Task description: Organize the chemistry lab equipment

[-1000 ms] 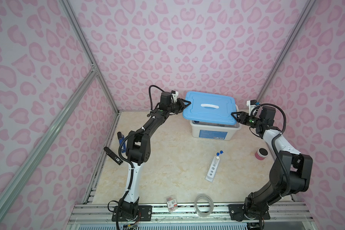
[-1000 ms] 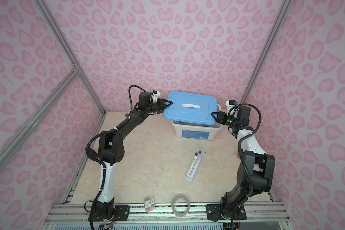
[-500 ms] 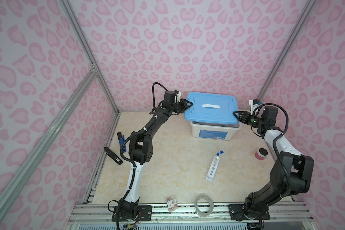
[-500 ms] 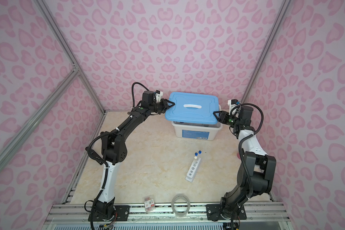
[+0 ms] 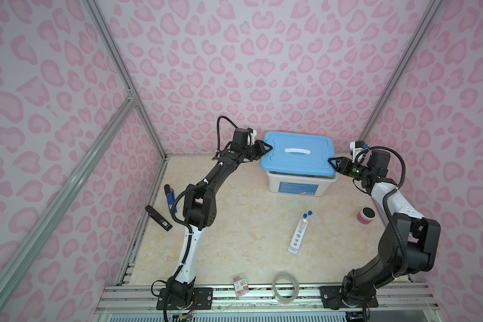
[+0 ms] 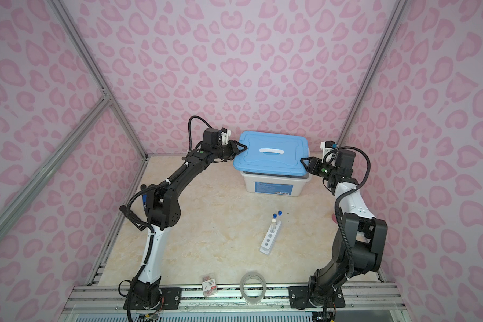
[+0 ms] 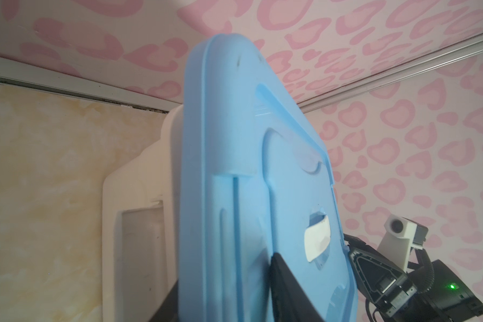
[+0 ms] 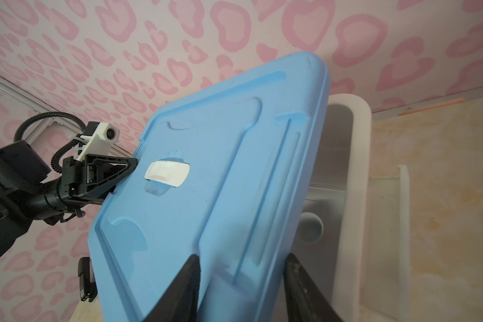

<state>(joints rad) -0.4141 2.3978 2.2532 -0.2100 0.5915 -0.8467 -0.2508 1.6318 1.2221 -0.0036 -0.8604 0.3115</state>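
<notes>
blue lid (image 5: 297, 163): sliding a little toward 3 o'clock over the white bin (image 5: 326, 186)
left gripper (image 5: 266, 147): travelling toward 3 o'clock along with the lid's edge
right gripper (image 5: 331, 162): drawing slightly back toward 3 o'clock

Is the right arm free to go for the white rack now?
Probably not yet. The right pincer grips one end of the blue lid, the left pincer the other, above the bin. It would have to let go first; the white rack stands in the open.
</notes>
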